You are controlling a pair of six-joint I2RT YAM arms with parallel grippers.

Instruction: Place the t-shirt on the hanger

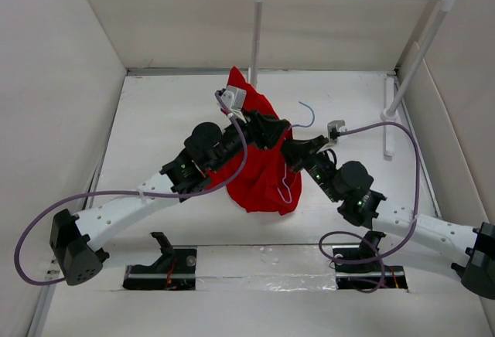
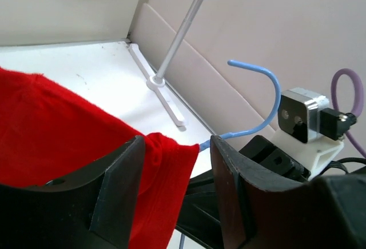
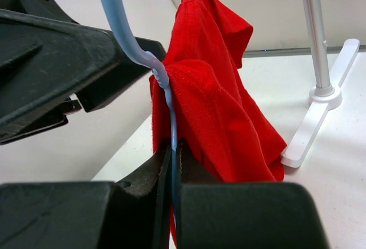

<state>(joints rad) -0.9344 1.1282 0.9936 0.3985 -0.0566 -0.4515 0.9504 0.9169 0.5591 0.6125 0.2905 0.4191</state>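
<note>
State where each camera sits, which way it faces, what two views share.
Top external: above and behind, looking down on the table, the left arm, the right arm, the t-shirt.
Left wrist: on the left arm, looking past the left pincer at the t-shirt, the rack.
Right wrist: on the right arm, looking along the right pincer, shut on the hanger.
Both wrists share the t-shirt, the hanger.
</note>
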